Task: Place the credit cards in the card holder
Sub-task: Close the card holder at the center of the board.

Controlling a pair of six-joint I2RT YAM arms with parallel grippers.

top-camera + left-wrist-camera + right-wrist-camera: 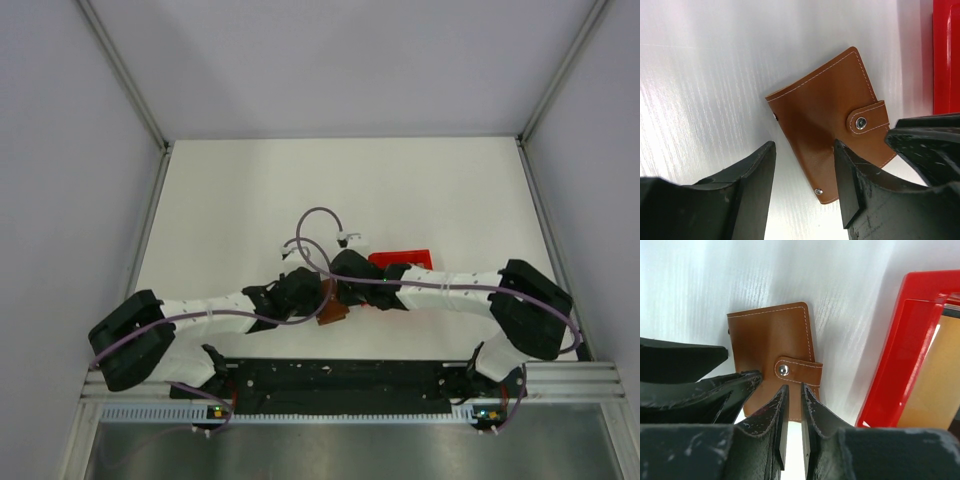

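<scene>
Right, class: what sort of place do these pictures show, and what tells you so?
Most likely a robotics lab test cell: a left arm and right arm bolted to an aluminium rail, a white table walled by plain white panels, with a brown card holder and red box as props.

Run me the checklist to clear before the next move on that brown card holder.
1. Card holder lying on the table, in reach of both claws: ok.
2. Snap strap undone so cards can go in: not ok, it is fastened.
3. Left claw open: ok, jaws apart, one finger over the holder's edge.
4. Right claw gripping the holder: cannot tell; jaws nearly together at its near edge.
5. Credit cards located: cannot tell; something tan lies in the red box, too little of it shows.
</scene>
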